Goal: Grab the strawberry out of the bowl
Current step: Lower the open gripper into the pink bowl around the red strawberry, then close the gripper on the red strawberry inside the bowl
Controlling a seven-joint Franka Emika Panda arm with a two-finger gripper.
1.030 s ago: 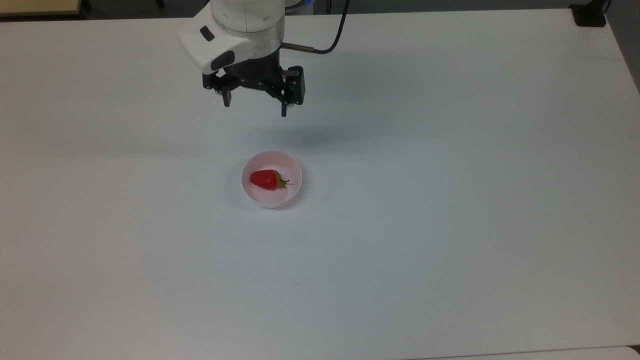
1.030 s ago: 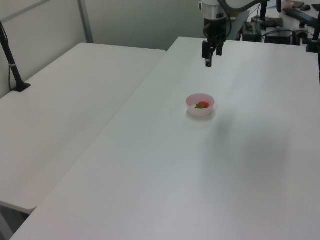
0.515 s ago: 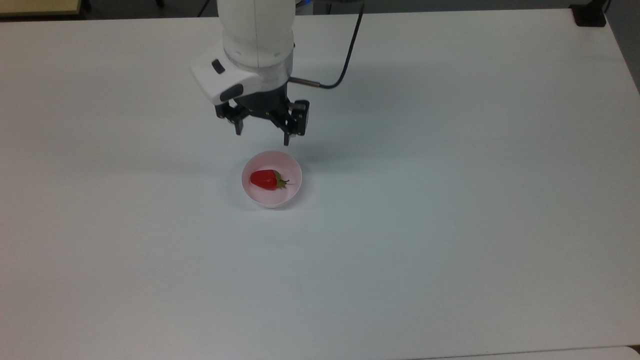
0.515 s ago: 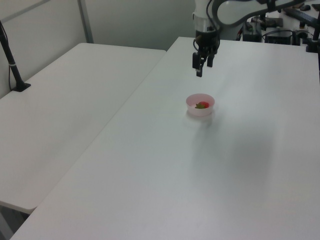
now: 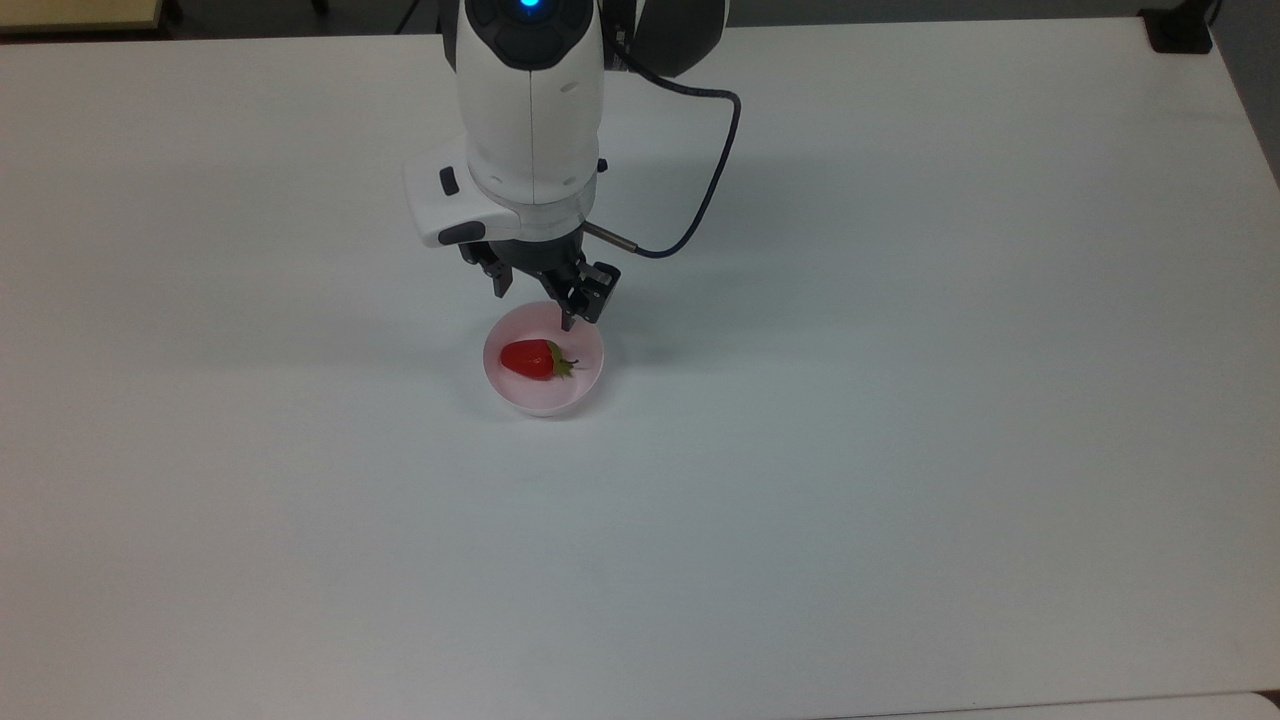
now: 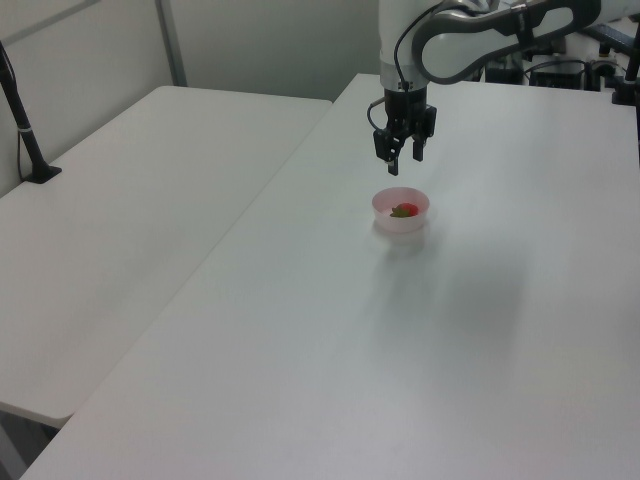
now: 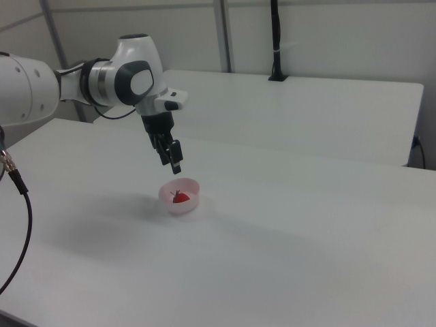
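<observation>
On the white table [image 5: 900,450], near its middle, in the top view:
Bowl: the pale pink bowl [image 5: 590,375] stands upright on the bare tabletop, alone, well apart from every edge.
Strawberry: the strawberry [image 5: 528,359] lies on its side inside the bowl, toward the top view's left half of it, red tip pointing to the top view's left, green cap and short stem pointing to the top view's right.
Gripper: the gripper [image 5: 535,300] hangs above the far rim of the bowl, fingers pointing down, spread wide with a clear gap between them and nothing held.
Fingers: in the top view one fingertip shows just past the far rim on the top view's left, the other overlaps the rim on the top view's right.
Height: in the right view the gripper [image 7: 174,161] is clear of the bowl [image 7: 188,204], above it and not touching; the strawberry [image 7: 180,198] shows as a red spot inside.
Left view: the gripper [image 6: 404,162] hangs over the far side of the bowl [image 6: 386,218], with the strawberry [image 6: 405,210] low inside.
Arm: the white arm [image 5: 530,110] reaches in from the far edge of the table.
Cable: a black cable [image 5: 715,170] loops from the arm to the wrist, on the top view's right.
Second table: a second white table [image 6: 130,230] stands beside, on the left view's left.
</observation>
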